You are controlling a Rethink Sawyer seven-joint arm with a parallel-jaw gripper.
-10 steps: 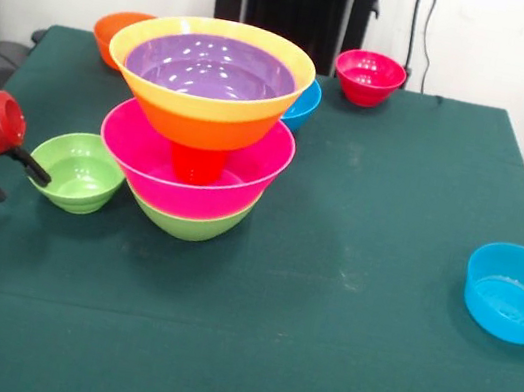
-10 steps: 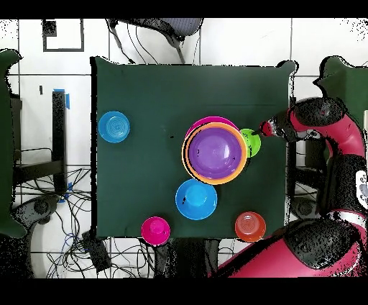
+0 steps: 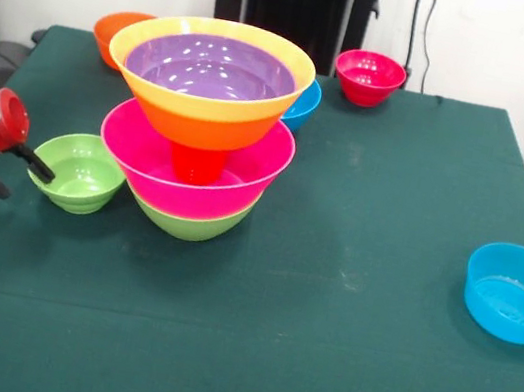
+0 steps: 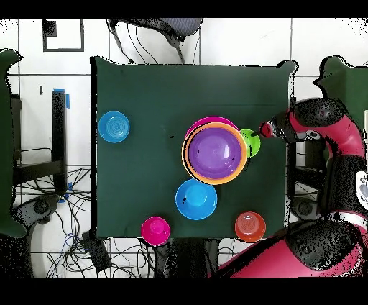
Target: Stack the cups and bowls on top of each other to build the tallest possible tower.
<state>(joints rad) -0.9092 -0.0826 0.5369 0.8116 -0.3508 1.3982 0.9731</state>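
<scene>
The tower stands left of centre: a green bowl [image 3: 186,223] lowest, a pink bowl [image 3: 142,157] in it, the orange cup [image 3: 197,162] upside down inside, then a large orange bowl [image 3: 204,123] holding a purple bowl [image 3: 209,67]. From overhead the purple bowl [image 4: 214,151] tops it. A small green bowl [image 3: 79,169] sits just left of the tower. My gripper [image 3: 21,182] is open at this bowl's left side. One finger [image 3: 41,169] reaches over its rim and the other stays outside. In the overhead view the gripper [image 4: 260,133] is at the small green bowl [image 4: 251,141].
A small orange bowl [image 3: 107,25], a blue bowl [image 3: 304,107] and a red bowl [image 3: 368,78] stand behind the tower. Another blue bowl [image 3: 514,293] sits alone at the right edge. My arm [image 4: 327,137] reaches in from the table's side.
My gripper has stayed where it was at the small green bowl. The bowls and tower have not moved.
</scene>
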